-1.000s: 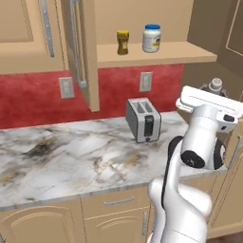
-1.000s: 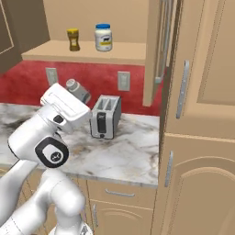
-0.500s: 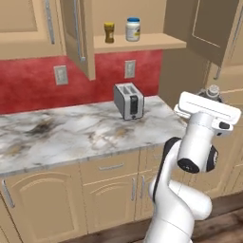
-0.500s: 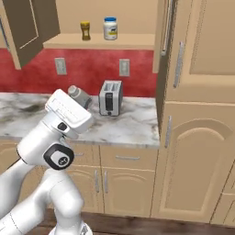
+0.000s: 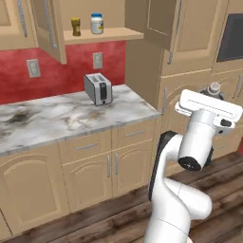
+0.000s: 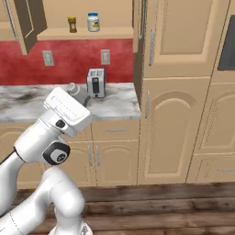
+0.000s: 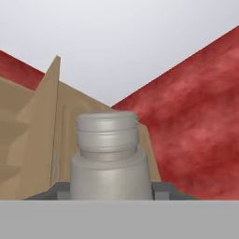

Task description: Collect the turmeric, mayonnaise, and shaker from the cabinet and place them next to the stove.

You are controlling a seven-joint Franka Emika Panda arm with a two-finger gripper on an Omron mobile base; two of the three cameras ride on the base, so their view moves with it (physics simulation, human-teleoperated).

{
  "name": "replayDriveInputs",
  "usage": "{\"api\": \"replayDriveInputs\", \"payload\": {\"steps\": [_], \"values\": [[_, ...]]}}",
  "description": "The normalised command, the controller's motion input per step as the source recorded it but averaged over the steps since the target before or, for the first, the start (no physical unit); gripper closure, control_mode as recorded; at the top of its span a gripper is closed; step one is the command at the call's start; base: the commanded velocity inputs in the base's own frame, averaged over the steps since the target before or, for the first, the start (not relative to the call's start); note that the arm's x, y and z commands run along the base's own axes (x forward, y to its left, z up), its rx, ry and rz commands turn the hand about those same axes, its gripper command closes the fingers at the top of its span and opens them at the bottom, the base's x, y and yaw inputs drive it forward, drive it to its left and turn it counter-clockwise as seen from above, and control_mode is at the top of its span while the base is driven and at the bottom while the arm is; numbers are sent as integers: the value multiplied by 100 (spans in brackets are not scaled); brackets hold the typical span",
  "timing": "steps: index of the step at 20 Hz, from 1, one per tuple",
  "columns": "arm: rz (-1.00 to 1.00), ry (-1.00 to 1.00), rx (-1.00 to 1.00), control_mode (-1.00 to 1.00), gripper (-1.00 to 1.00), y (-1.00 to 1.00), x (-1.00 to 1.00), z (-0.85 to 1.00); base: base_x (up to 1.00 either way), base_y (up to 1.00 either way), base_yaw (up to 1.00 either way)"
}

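Note:
My gripper (image 7: 109, 192) is shut on the shaker (image 7: 109, 158), a pale grey cylinder with a ribbed silvery cap standing upright between the dark fingertips (image 7: 53, 190). From the base views the shaker (image 5: 214, 88) (image 6: 72, 88) pokes up behind my white hand, held away from the counter. In the open cabinet (image 5: 105, 34), the turmeric (image 5: 76, 26) (image 6: 72, 24) and the mayonnaise (image 5: 97, 23) (image 6: 93, 21) stand side by side on the shelf. The cabinet door (image 5: 50, 28) hangs open to their left. The stove is out of view.
A silver toaster (image 5: 98, 88) (image 6: 95, 82) sits on the marble counter (image 5: 57, 118) below the shelf. Tall tan pantry doors (image 6: 174, 114) stand to the right of the counter, with a dark wall oven panel (image 5: 232, 38) beyond. Wooden floor (image 6: 160, 206) lies in front.
The whole picture has shifted: the base has backed away from the counter and turned rightward, so the counter and cabinet look smaller and farther. The shaker stays in my shut gripper.

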Motion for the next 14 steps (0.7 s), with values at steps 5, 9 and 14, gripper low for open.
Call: {"api": "replayDriveInputs", "payload": {"steps": [5, 9, 14], "values": [[0, 0, 0, 100, 100, 0, 0, 0, -63, 6, -42], [0, 0, 0, 100, 100, 0, 0, 0, -40, 1, -49], [0, 0, 0, 100, 100, 0, 0, 0, -28, 3, -55]]}}
